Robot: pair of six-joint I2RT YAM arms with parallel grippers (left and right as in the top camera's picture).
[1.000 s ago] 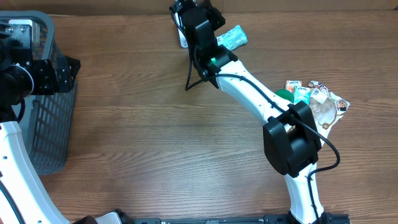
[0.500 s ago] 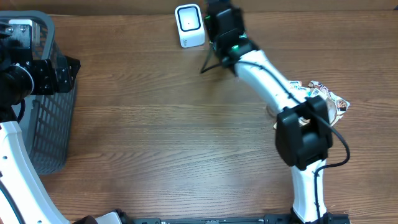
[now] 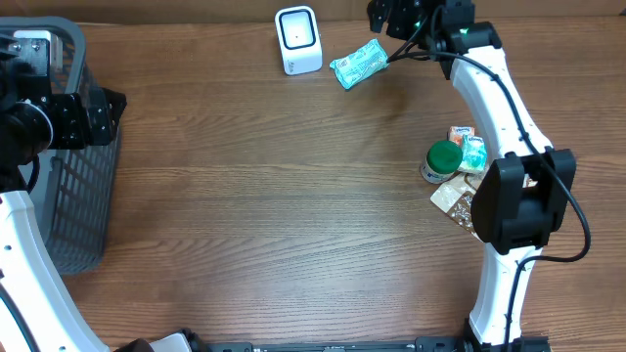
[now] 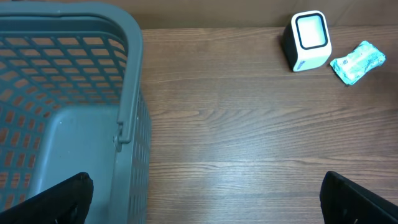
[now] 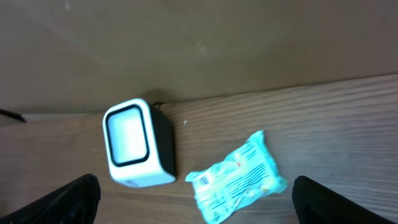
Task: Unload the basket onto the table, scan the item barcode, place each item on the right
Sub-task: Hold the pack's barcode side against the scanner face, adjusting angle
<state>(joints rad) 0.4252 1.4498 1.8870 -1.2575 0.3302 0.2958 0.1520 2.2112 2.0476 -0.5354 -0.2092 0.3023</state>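
From overhead, the packet (image 3: 359,66) lies flat on the table just beside the scanner (image 3: 297,39), and my right gripper (image 3: 389,18) hangs past it near the far edge, spread wide and holding nothing. My left gripper (image 3: 110,108) waits over the basket (image 3: 68,196), also wide open and empty, as the left wrist view confirms. The right wrist view shows the packet lying free between the fingers' lines, off to the side of the scanner window. If I must regrasp, the fingers could skid on the soft, flat wrapper and shove it into the scanner. A second ago the arm was at the scanner; it has since opened and swung right.
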